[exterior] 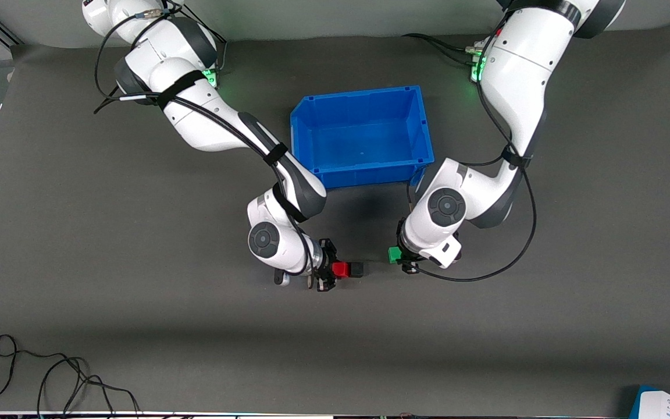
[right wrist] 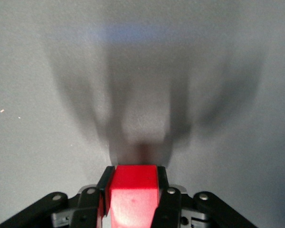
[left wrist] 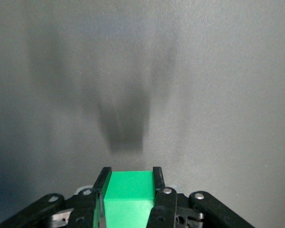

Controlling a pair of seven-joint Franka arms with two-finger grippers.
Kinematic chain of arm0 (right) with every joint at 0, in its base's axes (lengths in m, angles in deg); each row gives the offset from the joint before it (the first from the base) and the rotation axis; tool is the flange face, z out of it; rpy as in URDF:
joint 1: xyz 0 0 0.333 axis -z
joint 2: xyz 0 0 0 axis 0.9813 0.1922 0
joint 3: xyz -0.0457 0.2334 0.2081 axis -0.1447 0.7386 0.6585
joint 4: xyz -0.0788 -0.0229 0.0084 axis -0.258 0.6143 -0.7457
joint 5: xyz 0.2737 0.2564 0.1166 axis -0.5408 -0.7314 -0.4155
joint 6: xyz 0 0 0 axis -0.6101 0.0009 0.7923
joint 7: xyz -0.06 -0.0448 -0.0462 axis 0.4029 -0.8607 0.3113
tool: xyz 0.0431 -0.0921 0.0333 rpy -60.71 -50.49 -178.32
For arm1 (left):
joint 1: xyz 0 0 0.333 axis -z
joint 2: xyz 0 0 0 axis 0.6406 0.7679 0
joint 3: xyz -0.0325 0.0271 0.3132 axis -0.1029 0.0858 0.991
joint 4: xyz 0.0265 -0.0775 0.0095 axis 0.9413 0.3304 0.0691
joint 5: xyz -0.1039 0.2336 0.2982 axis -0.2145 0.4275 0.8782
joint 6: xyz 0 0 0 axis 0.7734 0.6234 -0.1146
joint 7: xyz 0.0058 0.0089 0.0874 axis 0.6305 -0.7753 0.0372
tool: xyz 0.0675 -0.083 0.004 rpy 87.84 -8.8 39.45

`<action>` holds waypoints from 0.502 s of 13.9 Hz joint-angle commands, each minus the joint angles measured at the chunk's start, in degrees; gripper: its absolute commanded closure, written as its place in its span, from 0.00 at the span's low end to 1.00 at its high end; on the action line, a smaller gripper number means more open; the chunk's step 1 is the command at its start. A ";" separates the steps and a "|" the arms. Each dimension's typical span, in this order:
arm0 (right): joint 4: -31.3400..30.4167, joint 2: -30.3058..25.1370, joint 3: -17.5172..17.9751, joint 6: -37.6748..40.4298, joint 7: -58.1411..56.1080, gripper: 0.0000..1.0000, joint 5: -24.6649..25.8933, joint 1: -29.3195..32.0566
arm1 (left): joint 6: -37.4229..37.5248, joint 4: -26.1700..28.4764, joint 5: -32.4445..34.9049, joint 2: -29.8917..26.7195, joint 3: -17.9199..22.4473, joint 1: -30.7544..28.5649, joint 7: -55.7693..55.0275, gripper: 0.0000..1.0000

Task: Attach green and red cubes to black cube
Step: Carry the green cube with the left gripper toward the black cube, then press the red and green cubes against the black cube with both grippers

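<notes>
Gripping the red cube (exterior: 341,269) in my right claw (exterior: 330,272), I am holding it low over the mat (exterior: 137,302) with the black cube (exterior: 357,269) touching its outer face, straight ahead of my fingertips. My left claw (exterior: 400,258) is clamping the green cube (exterior: 394,255), which is sitting a short gap away from the black one, the two claws facing each other. I am judging the risk to be misalignment: if I am bringing green in slightly off line or tilted, it could shove the black cube sideways and off the red one, or twist in my pinch. Under both claws the mat is lying flat, grey and bare, with a blue bin (exterior: 363,135) standing near my arms.
</notes>
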 commanded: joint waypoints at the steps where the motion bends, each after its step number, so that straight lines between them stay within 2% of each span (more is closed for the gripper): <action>1: 1.99 1.44 -0.07 -0.41 2.74 0.81 1.00 -1.17 | -1.81 -2.06 0.47 2.19 0.65 0.85 1.58 1.00; 7: 2.42 2.67 -0.25 -3.49 1.60 0.81 1.26 -2.05 | -3.40 -5.93 2.41 5.79 0.65 1.38 2.02 1.00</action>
